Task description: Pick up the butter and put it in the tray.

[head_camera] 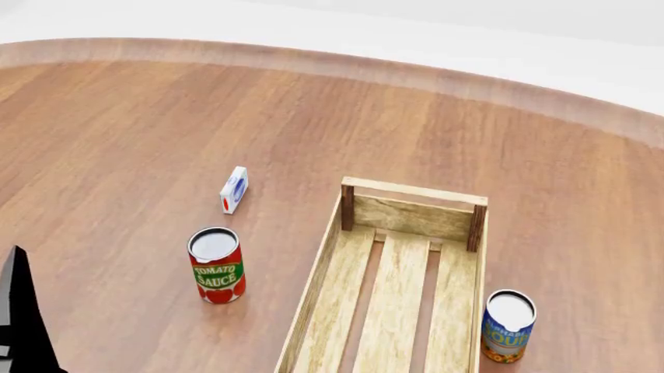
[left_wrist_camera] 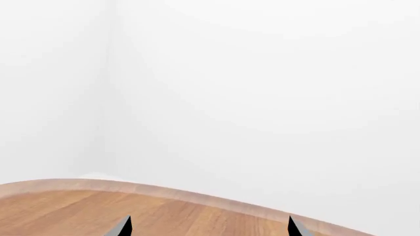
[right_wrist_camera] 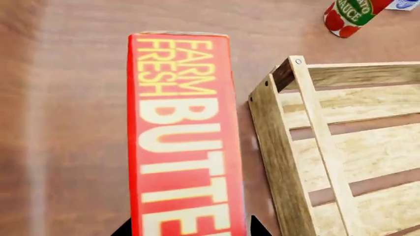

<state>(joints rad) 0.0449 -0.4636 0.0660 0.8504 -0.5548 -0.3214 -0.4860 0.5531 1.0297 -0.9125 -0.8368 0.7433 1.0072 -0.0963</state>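
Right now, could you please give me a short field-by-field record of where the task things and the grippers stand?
butter: between the right gripper fingers, beside the tray, outside it
tray: holds nothing in the part shown
right gripper: shut on the butter
left gripper: open, over the table edge, holding nothing
tomato sauce can: upright, left of the tray
blue can: upright, right of the tray
white carton: beyond the tomato sauce can

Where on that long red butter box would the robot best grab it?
Across its narrow width, I'd guess, coming down from above: the butter is long and slim, so its two long sides suit the right gripper, whose fingertips already sit at either side of it, beside the tray.
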